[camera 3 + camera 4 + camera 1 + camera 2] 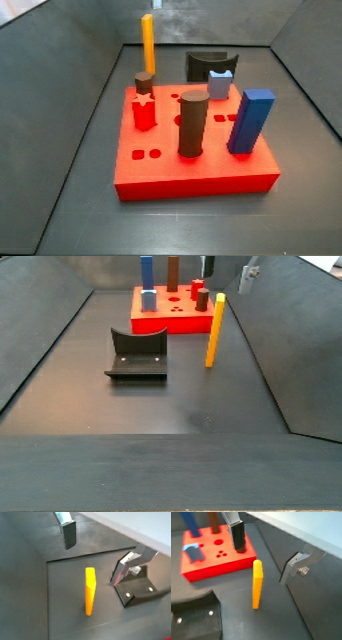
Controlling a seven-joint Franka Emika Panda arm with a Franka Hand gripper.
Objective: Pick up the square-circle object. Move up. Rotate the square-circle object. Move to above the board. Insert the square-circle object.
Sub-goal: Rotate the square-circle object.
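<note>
Clearly nothing is gripped yet: the gripper (264, 552) hangs with its fingers (67, 534) spread apart above the square-circle object (256, 583), which stands upright on the floor just beside the board (221, 562), presumably straddling it for the pickup.

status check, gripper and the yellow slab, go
Gripper open, above the square-circle object, not touching. Slab upright on floor beside the board. Fixture stands apart, nothing blocking.

Orange-yellow square-circle object (213, 329), bright red board (195, 160) — silver gripper (100, 549), seemingly dark-padded.
</note>
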